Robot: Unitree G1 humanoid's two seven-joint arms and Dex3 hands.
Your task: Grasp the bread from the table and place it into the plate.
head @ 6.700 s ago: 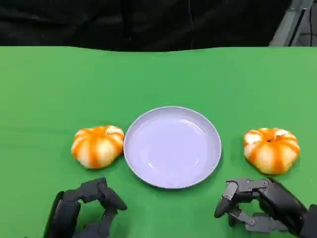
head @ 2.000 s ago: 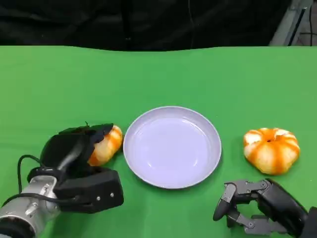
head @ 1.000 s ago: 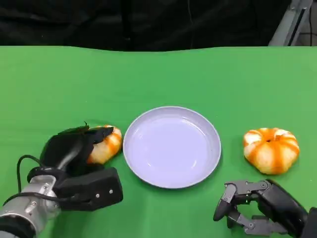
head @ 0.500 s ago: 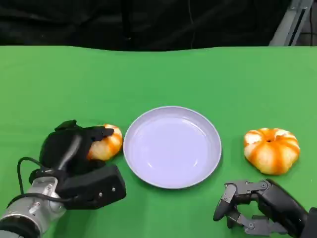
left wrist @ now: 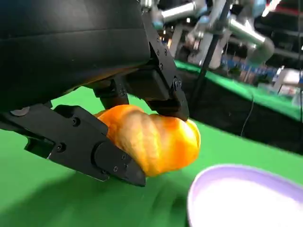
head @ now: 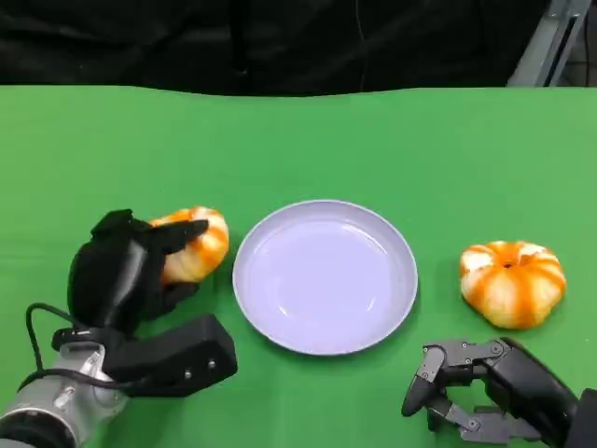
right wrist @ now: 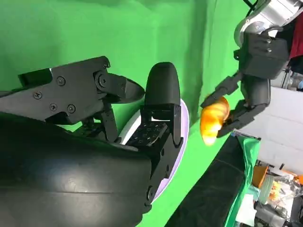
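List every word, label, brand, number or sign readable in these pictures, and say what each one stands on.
None can be read: the striped orange bread held by the left hand, the second bread on the table, the pale plate, the green tablecloth and the right hand carry no visible text.
The background clutter in the right wrist view is too blurred to tell.
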